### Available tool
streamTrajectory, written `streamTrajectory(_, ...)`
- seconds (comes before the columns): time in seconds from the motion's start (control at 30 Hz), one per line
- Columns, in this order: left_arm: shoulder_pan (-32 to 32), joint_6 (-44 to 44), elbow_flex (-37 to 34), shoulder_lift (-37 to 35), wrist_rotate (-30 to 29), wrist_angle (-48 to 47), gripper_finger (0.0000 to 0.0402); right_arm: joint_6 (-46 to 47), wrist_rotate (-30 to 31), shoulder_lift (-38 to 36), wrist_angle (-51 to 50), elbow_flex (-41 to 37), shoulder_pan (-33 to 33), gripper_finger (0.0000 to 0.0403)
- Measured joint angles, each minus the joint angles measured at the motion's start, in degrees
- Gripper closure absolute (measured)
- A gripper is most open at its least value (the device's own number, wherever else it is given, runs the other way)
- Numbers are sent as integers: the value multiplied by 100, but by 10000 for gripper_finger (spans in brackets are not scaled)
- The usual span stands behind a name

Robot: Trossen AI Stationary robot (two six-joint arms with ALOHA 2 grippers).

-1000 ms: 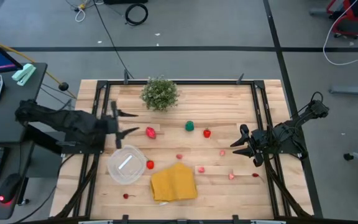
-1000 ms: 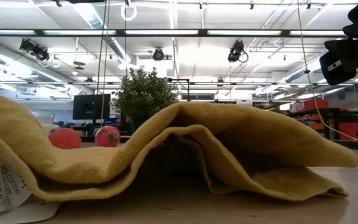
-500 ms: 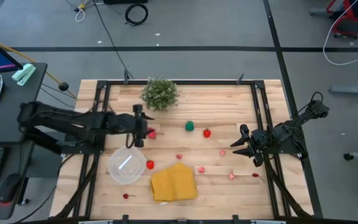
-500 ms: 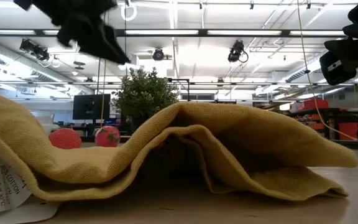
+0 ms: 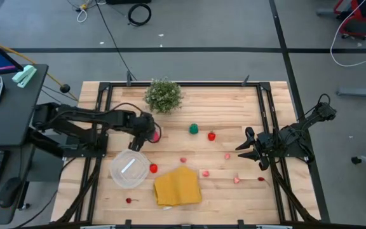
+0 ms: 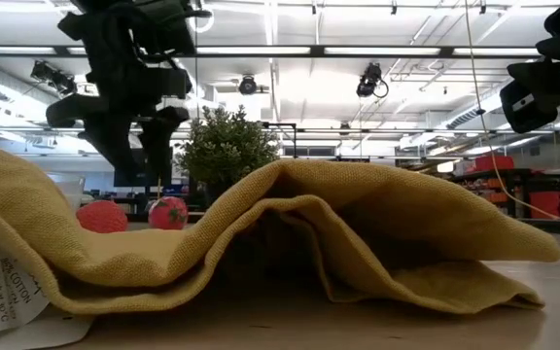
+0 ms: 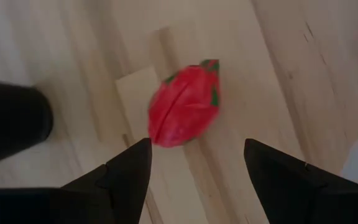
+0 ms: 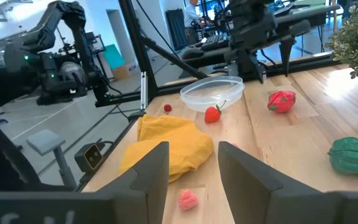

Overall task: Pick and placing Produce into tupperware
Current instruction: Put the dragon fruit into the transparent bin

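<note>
Standing here, I would say the job has barely started: the round, shallow, clear plastic tupperware (image 5: 129, 168) sits in the lower left of the overhead picture with nothing in it that I can make out (only a pale streak, likely a reflection). Every piece of toy produce lies out on the wooden table (image 5: 234, 105).

The left pincer (image 7: 197, 144) hangs over the large red strawberry-like toy (image 5: 154, 135), left of centre overhead. Its fingers are spread to either side and do not touch the toy. I judge this to be the first pick. The right pincer (image 5: 250, 147) waits at the right edge, fingers parted, holding nothing.

Counting overhead, I get about ten pieces:
- **Red:** five. These are the large one, a small red fruit (image 5: 211, 135) near centre, a red one (image 5: 153, 168) just beside the tupperware, a tiny one (image 5: 129, 200) at lower left, and another (image 5: 261, 179) at lower right.
- **Pink:** four, scattered right of centre (image 5: 183, 159), (image 5: 227, 156), (image 5: 204, 172), (image 5: 236, 180).
- **Green:** one green vegetable (image 5: 194, 129).

There is also one tupperware, one folded yellow cloth (image 5: 177, 186) and one bushy green potted plant (image 5: 164, 95).
</note>
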Motion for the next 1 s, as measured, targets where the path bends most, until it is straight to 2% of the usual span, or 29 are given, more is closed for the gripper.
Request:
streamTrajectory(0.2,2,602,282,659,-32,17,138,0,-2,-1,-2,1,2,257)
streamTrajectory(0.37,12,710,471,1257,-69,11,138,0,-1,1,0,0,-1,257)
streamTrajectory(0.53,5,1067,509,1734,-652,14,142,-2,-1,0,0,1,0,257)
streamTrajectory(0.87,-145,893,522,1757,-956,-84,154,-1,-2,-1,0,1,-1,257)
streamTrajectory(1.0,-228,548,750,1743,-1238,-661,148,0,-2,-1,0,1,-1,257)
